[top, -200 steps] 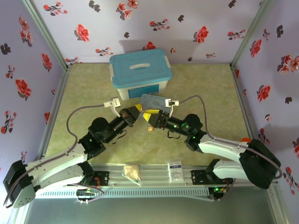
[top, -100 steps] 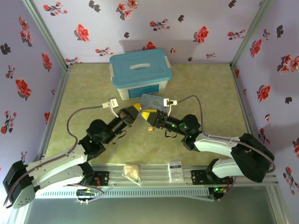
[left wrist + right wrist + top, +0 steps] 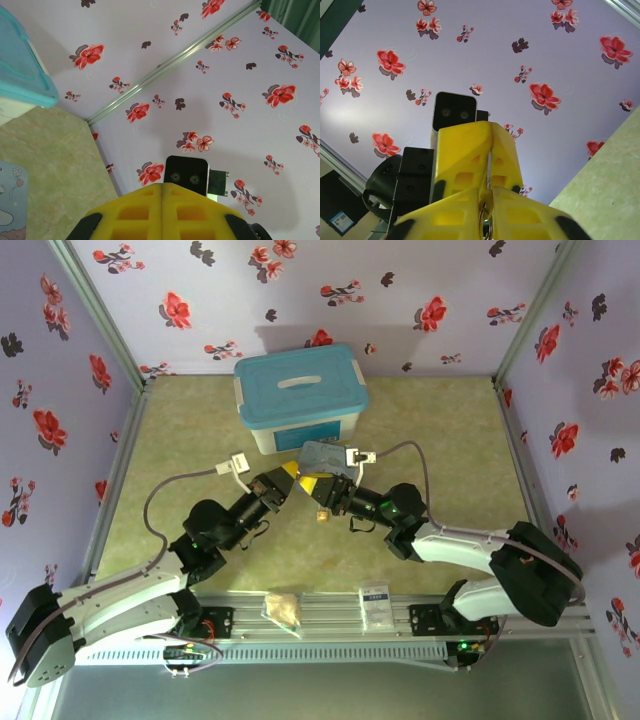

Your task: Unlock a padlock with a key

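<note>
Right end effector (image 3: 314, 488) on key, central

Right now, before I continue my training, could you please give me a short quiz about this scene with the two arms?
1. True or false: the left hand is shut.
2. What stands at the far side of the pale green table? A) white plastic box with blue lid B) red metal bucket C) wooden crate
3. What shows between the right hand's yellow fingertips?
Key: 1 true; 2 A; 3 a small shiny metal ring.
</note>
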`<state>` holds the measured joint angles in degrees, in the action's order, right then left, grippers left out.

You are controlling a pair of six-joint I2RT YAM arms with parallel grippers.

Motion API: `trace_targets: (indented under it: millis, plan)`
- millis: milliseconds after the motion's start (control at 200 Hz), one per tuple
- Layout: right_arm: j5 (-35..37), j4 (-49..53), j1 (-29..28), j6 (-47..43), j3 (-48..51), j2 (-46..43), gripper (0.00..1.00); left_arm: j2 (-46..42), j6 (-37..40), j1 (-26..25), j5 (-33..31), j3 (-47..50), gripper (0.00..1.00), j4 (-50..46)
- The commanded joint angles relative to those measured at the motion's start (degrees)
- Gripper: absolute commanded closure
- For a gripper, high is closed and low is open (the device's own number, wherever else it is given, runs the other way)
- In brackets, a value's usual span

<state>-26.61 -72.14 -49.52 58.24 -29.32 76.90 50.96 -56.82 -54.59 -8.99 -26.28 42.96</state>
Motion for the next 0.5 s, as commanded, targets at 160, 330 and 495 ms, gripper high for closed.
trace_targets:
  millis: [160, 330, 495]
  plan:
    - [0.0, -3.1, -0.4, -0.7, -0.5, -0.5, 1.00, -0.5, 0.0, 0.5, -1.6, 0.4, 1.00, 1.5]
    - [1.8, 5.9, -0.1, -4.2, 0.6, -4.9, 1.00, -3.1, 3.3, 0.6, -3.5, -1.6, 0.53, -7.7]
    - [6.8, 31.6, 0.5, -11.7, -1.5, -12.2, 1.00, -6.0, 5.9, 1.3, -9.4, -6.9, 0.18, -28.4]
